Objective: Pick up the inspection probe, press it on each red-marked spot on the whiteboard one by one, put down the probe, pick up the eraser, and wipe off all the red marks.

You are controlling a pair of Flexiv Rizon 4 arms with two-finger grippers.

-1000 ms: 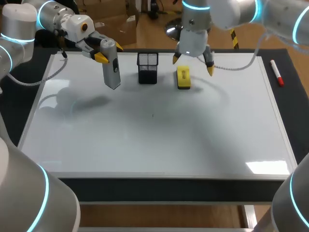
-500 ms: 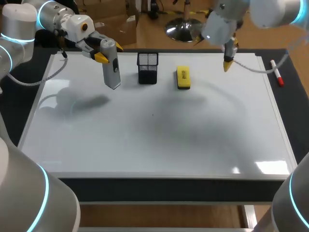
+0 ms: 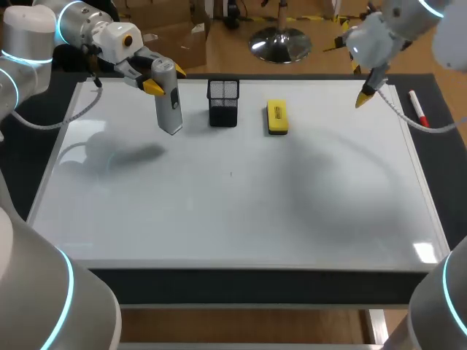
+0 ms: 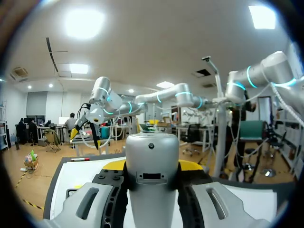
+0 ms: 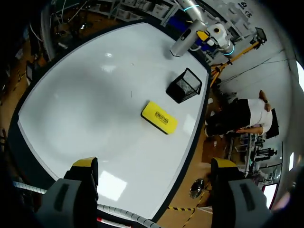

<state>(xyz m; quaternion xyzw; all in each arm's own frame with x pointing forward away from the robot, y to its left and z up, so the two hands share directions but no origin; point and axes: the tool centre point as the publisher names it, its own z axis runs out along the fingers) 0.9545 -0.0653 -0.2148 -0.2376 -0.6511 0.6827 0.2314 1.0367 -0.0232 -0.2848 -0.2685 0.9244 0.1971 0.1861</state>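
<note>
Whiteboard (image 3: 219, 219): no red marks visible. Far-left: probe (image 3: 171, 109) tip-down over board, gripped by L hand (image 3: 166, 79). Eraser (image 3: 276, 117) beside mesh cup (image 3: 223, 102), long axis near-far. R hand (image 5: 154, 166) spread wide, empty, well right of eraser; prob. better placed for it.

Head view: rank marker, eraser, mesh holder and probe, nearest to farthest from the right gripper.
From the right gripper:
1. Marker, off the whiteboard's right edge.
2. Eraser, back middle.
3. Mesh holder, left of the eraser.
4. Probe, held by the left gripper.
</note>
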